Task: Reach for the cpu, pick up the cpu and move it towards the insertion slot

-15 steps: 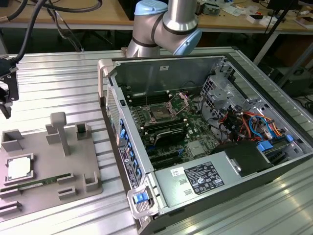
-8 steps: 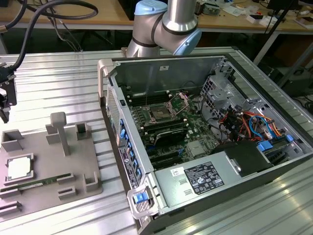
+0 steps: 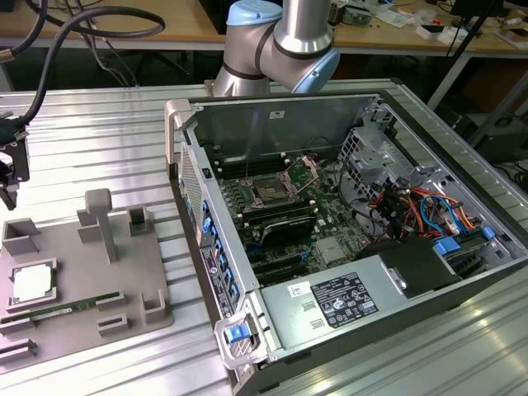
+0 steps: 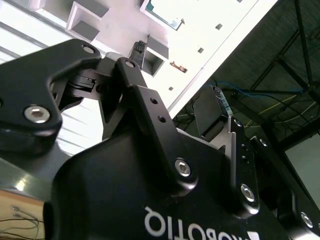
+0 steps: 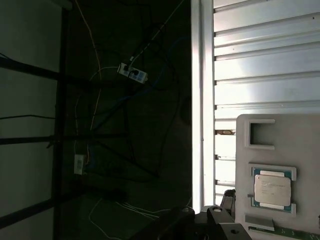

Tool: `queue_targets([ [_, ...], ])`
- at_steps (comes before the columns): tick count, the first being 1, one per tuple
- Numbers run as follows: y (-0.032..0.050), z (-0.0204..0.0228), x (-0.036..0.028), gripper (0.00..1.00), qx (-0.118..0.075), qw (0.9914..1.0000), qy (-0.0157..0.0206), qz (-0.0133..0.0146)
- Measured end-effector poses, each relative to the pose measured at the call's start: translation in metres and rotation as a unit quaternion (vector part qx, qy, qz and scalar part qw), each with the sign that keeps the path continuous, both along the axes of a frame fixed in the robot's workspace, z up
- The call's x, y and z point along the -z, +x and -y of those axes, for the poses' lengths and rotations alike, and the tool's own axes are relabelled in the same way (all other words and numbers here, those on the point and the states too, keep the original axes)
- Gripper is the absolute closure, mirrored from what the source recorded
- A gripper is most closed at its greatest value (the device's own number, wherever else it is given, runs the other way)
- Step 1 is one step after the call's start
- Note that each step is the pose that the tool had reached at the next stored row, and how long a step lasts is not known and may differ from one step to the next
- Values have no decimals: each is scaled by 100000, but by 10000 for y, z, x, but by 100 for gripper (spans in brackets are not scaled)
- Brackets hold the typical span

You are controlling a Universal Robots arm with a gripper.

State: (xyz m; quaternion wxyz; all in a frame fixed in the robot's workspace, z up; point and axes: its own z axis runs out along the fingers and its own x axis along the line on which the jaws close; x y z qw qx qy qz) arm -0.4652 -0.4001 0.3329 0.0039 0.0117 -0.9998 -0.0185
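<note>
The cpu [image 3: 33,283] is a silvery square chip with a thin green rim, lying flat in a recess of the grey tray [image 3: 78,268] at the exterior view's left. My gripper [image 3: 8,177] hangs above the table beyond the tray's far left corner, well off the cpu and touching nothing. In the second wrist view the black fingers [image 4: 220,105] stand apart with nothing between them, and a corner of the cpu [image 4: 162,12] shows beyond them. The first wrist view shows the cpu [image 5: 272,189] in the tray. The insertion slot [image 3: 271,191] sits on the green motherboard inside the open computer case.
A long green memory stick [image 3: 62,311] lies on the tray in front of the cpu. Grey posts [image 3: 101,223] rise from the tray. The open computer case [image 3: 346,239] fills the exterior view's right. The ribbed metal table's edge [image 5: 200,100] is near the gripper.
</note>
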Motion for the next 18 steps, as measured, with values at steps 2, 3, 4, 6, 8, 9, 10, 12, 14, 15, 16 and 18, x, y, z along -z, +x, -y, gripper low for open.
queue_targets([
  [2,0,0,25,34,1,100000,-3,-3],
  [3,0,0,33,34,2,100000,-1,3],
  [4,0,0,39,34,1,100000,0,0],
  [6,0,0,59,34,0,100000,1,0],
  [8,-2,2,88,34,2,100000,-1,0],
  [9,-4,4,115,34,-15,100000,2,5],
  [10,-5,8,135,34,-45,100000,-2,2],
  [12,-31,10,161,34,-46,100000,2,12],
  [14,-32,13,192,34,-43,100000,-2,2],
  [15,-33,14,212,34,-42,100000,1,8],
  [16,-32,14,238,34,-38,100000,0,3],
  [18,-32,22,282,34,-44,100000,-5,-1],
])
